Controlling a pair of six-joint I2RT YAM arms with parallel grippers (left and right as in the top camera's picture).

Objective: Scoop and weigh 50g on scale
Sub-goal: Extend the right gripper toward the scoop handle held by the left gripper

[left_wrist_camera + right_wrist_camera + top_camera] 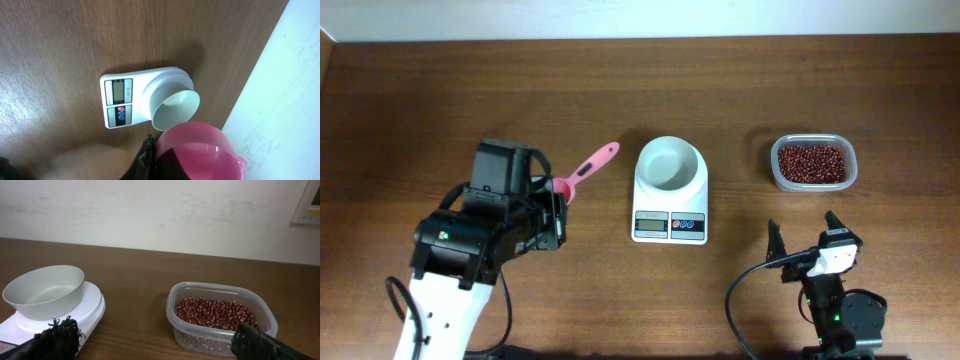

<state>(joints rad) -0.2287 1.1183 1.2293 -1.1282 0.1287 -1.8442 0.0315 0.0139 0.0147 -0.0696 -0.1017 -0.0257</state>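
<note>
Spoon hold: my left fingers (146,159) are clenched on the pink spoon (582,175), near its cup as far as I can tell, with the handle pointing away toward the scale.
Spoon feel: I judge it to be stiff, light, slick plastic. It could twist in a weak pinch once it is loaded.
Scale (670,212): it sits mid-bench (420,90), flat and steady, with the white bowl (670,164) on its platform. The bowl is empty.
Bowl feel: it is probably light and only resting there, so a knock from the spoon could shift it. I should pour from above.
Beans (811,162): all of them lie in the clear tub (778,178), well apart from the scale on its right.
Bean feel: they look small, hard and smooth. They will roll and scatter and cannot be pinched, so I must take them in the spoon's cup and carry it level.
Tub feel: the plastic is thin and light, and it may slide when the spoon digs in. The rim is the place to steady it.
Right fingers (56,336): they are released, spread wide and empty, near the tub on my side of it.
Writing: the display (118,91) shows no digits I can read. The print by the red and blue buttons (120,115) is too small, and I see no brand.
</note>
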